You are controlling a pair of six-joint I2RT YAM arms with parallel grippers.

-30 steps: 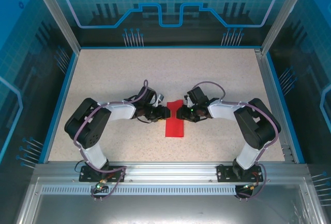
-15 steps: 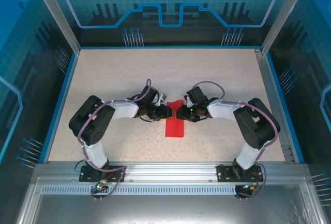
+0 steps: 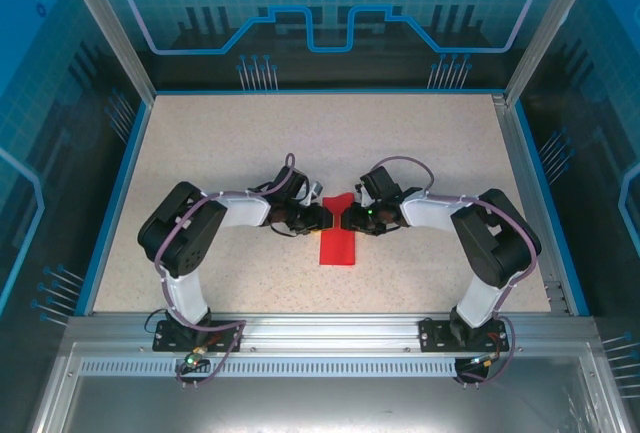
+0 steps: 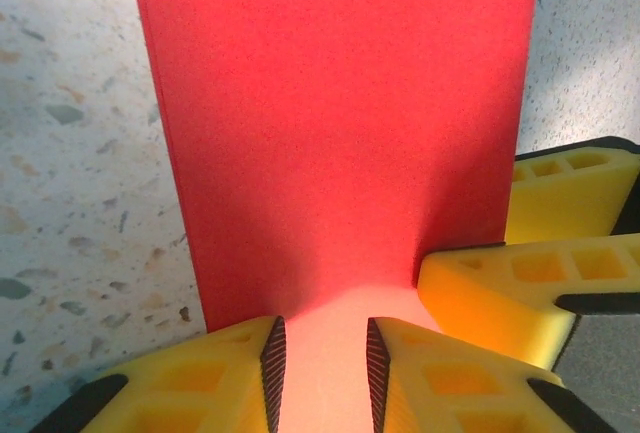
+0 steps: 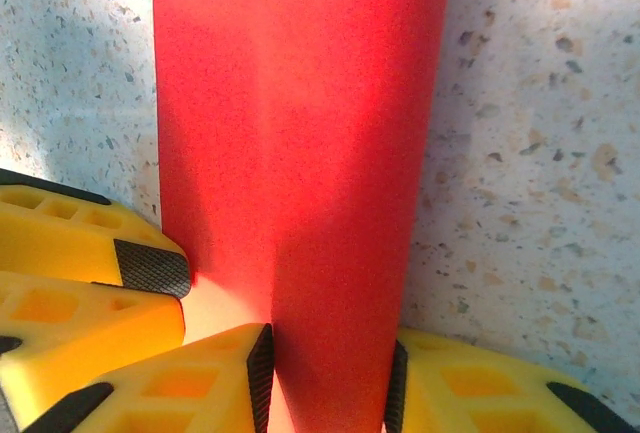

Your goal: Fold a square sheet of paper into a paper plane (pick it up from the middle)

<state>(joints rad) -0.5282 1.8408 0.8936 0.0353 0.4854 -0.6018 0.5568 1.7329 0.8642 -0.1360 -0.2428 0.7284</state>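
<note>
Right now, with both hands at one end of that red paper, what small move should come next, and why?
Probably close the left hand fully. The folded red paper sits in the gap between its fingers, and the right hand beside it seems partly open around the same end.

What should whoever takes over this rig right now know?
Left gripper: jaws partly apart around the far part of the red paper; I cannot confirm a grip.
Right gripper: jaws partly apart around a raised fold of that same part, facing the left one.
Paper: a narrow folded strip in the middle of the table, near end lying flat.
Done: folded lengthwise, it seems.
Left: no clear nose or wings visible; those folds likely remain.
</note>
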